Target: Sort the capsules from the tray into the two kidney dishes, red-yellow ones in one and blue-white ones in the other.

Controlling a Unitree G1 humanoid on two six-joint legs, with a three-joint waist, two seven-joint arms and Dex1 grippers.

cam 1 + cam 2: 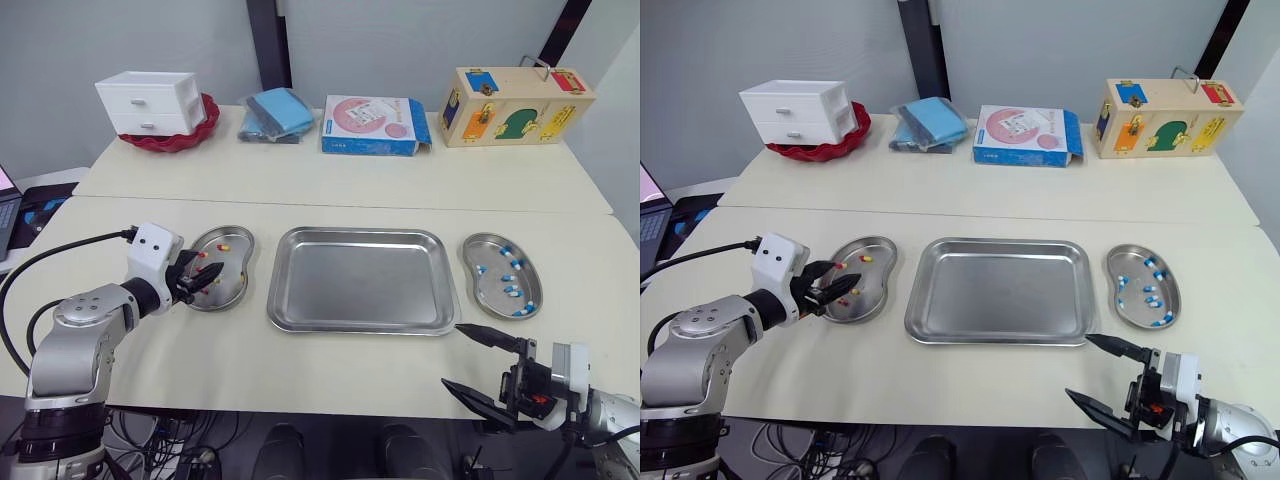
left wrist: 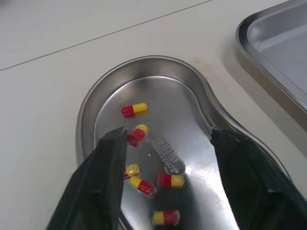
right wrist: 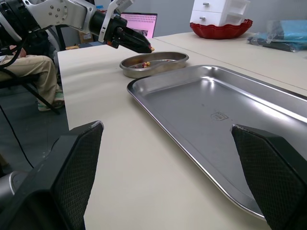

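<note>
The left kidney dish (image 1: 240,262) holds several red-yellow capsules (image 2: 134,109). My left gripper (image 1: 206,276) hovers open just over this dish; one capsule (image 2: 137,134) lies close by its fingertip, not pinched. The steel tray (image 1: 355,327) in the middle shows no capsules. Several blue-white capsules (image 1: 511,290) lie in the right kidney dish (image 1: 470,262). My right gripper (image 1: 470,362) is open and empty at the table's front edge, just off the tray's near right corner. The right wrist view looks across the tray (image 3: 158,103) toward the left dish (image 3: 129,71) and left gripper (image 3: 139,45).
Along the back stand a white drawer unit (image 1: 150,102) in a red bowl, blue packets (image 1: 275,113), a flat box (image 1: 372,125) and a wooden toy box (image 1: 515,107). A laptop (image 1: 8,200) sits far left. A seated person's leg (image 3: 29,67) is beyond the table's left end.
</note>
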